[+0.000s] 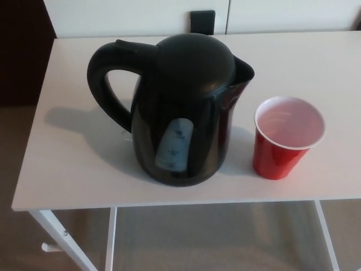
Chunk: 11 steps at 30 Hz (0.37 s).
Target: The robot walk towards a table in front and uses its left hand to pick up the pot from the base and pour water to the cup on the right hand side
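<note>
Soft, dim; kettle [180, 107] shadow falls left.

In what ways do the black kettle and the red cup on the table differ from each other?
The glossy black plastic kettle is much larger and taller than the red plastic cup. The kettle has a curved handle, a spout and a closed domed lid; the cup has no handle, and its top is open and shows a pale inside. The kettle stands left of the cup, apart from it. Both stand upright on the white table.

You look down on a white table [67, 169] with white metal legs [62, 237], standing on beige carpet [214, 237]. Behind it, white panels [118, 17] have a black tab [202, 21].
</note>
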Available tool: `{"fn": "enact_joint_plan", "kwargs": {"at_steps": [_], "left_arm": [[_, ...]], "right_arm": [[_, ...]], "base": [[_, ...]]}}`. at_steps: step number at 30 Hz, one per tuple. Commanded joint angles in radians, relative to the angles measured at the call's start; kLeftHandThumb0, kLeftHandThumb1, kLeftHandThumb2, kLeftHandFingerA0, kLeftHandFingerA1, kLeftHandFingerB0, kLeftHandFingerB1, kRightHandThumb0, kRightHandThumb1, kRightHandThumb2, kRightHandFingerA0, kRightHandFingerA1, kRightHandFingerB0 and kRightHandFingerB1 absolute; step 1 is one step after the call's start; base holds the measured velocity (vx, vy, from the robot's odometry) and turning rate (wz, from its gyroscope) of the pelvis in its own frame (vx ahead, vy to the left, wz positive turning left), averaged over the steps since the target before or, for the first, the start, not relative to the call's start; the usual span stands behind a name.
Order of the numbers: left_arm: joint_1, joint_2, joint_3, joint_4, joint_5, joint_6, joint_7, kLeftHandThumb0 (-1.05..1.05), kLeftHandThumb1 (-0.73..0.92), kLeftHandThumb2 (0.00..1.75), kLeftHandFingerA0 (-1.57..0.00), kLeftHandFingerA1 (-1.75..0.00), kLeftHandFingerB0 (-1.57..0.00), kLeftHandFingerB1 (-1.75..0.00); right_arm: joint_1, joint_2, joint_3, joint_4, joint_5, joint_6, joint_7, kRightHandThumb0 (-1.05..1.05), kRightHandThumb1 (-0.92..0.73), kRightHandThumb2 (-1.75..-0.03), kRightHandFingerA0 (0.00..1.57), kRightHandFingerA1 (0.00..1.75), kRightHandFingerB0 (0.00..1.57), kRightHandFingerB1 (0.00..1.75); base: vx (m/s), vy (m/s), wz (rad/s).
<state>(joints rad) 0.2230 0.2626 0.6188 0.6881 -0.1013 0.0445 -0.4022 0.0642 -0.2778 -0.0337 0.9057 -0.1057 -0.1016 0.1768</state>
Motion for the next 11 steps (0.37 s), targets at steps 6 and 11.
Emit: {"fn": "enact_joint_plan", "kwargs": {"at_steps": [6, 11], "left_arm": [[-0.153, 0.04, -0.24, 0.329, 0.107, -0.122, 0.175, -0.46, 0.84, 0.66, -0.07, -0.26, -0.09, -0.28], [-0.139, 0.082, -0.398, 0.415, 0.227, -0.232, 0.145, -0.77, 0.71, 1.0, 0.0, -0.19, 0.0, -0.14]], "right_arm": [[0.029, 0.035, -0.083, 0.053, 0.046, -0.122, -0.083, -0.31, -0.58, -0.56, 0.63, 0.5, 0.53, 0.44], [0.019, 0.034, -0.087, 0.078, 0.047, -0.131, -0.073, -0.33, -0.57, -0.57, 0.61, 0.51, 0.51, 0.44]], "base": [[0.0, 0.0, 0.0], [0.0, 0.0, 0.0]]}}
